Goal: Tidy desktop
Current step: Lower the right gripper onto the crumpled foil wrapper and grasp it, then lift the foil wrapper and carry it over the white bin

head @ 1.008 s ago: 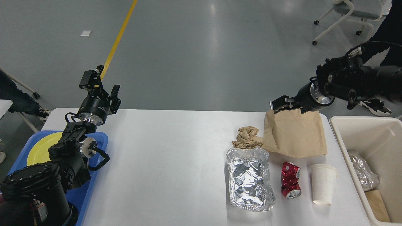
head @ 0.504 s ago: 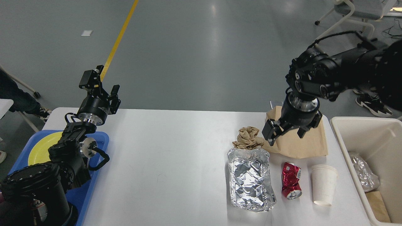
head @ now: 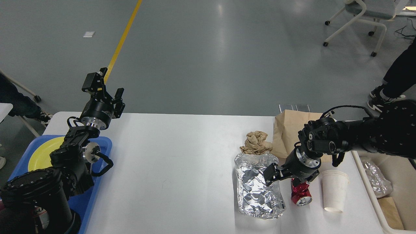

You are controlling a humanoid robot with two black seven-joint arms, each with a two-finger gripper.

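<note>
The white desktop (head: 169,156) holds a crumpled foil tray (head: 258,188), a crushed red can (head: 300,195), a white paper cup (head: 334,191), a crumpled brown paper wad (head: 256,143) and a flat brown paper bag (head: 287,133). My right gripper (head: 291,178) is open and low over the far end of the red can, one finger over the foil tray's right edge, the other beside the cup. It hides the top of the can. My left gripper (head: 112,83) is open and empty, raised above the desktop's far left corner.
A cream-white bin (head: 404,182) at the right edge holds crumpled foil (head: 373,178) and cardboard (head: 391,211). A blue tray (head: 104,146) with a yellow plate (head: 40,156) sits at the left. A chair and a person's legs stand on the floor beyond.
My right arm swung from above the paper bag down and toward me, and its gripper now sits over the red can. The left arm has not moved.
</note>
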